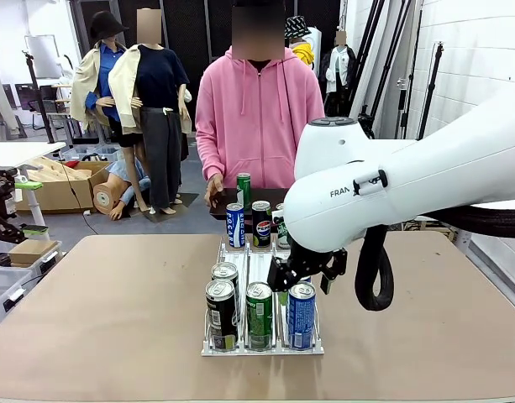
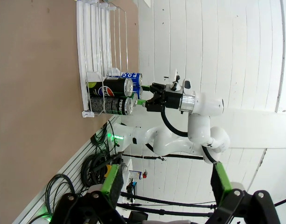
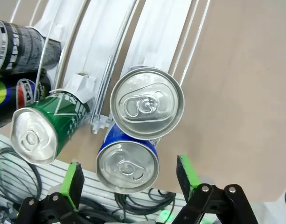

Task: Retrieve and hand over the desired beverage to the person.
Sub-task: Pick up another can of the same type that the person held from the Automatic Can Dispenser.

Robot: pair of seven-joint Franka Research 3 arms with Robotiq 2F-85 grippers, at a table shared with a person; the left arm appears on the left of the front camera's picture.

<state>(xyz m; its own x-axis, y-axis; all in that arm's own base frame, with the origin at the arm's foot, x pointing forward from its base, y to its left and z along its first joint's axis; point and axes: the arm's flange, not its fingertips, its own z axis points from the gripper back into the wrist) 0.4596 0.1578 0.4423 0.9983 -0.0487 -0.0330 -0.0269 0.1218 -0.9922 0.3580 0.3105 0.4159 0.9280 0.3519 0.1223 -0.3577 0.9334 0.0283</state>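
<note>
Three smooth, cylindrical metal cans, a black can (image 1: 221,312), a green can (image 1: 259,315) and a blue can (image 1: 301,316), stand upright at the near end of a white wire-and-plastic rack (image 1: 261,351) on the matte tan table (image 1: 97,302), their silvery lids glossy. Pointing straight down, the right gripper (image 1: 302,277) hovers just above the blue can, green-padded fingers spread apart and touching nothing. Well apart from the rack, the left gripper (image 2: 166,186) is also spread wide. At the far side of the table stands the person (image 1: 257,109) in soft pink fleece.
</note>
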